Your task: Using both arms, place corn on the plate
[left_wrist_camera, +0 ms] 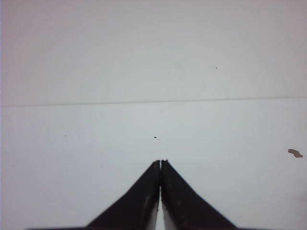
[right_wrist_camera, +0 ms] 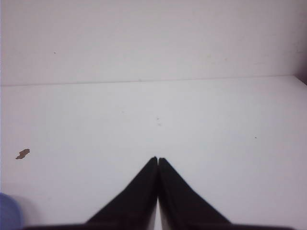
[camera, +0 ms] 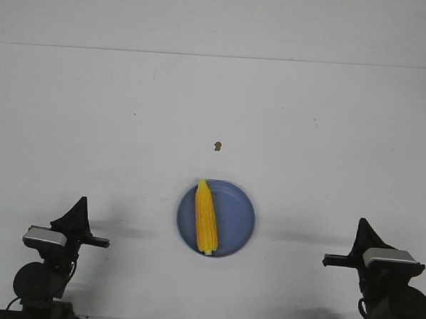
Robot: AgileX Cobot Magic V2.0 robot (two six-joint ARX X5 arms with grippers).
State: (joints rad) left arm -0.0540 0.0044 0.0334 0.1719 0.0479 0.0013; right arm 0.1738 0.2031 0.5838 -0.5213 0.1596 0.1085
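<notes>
The corn [camera: 207, 218], a bright yellow tapered cob with rows of kernels, lies lengthwise on the left half of the blue plate [camera: 237, 218]. Left gripper [left_wrist_camera: 160, 163] and right gripper [right_wrist_camera: 157, 160]: fingertips pressed together, holding nothing, both well apart from the plate.

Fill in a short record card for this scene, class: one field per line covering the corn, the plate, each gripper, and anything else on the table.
corn: lies on the plate, left of its centre, tip pointing away from the robot
plate: blue, round, near the table's front middle
left gripper: shut, empty, away from the plate
right gripper: shut, empty, away from the plate
brown speck: on the table beyond the plate
</notes>
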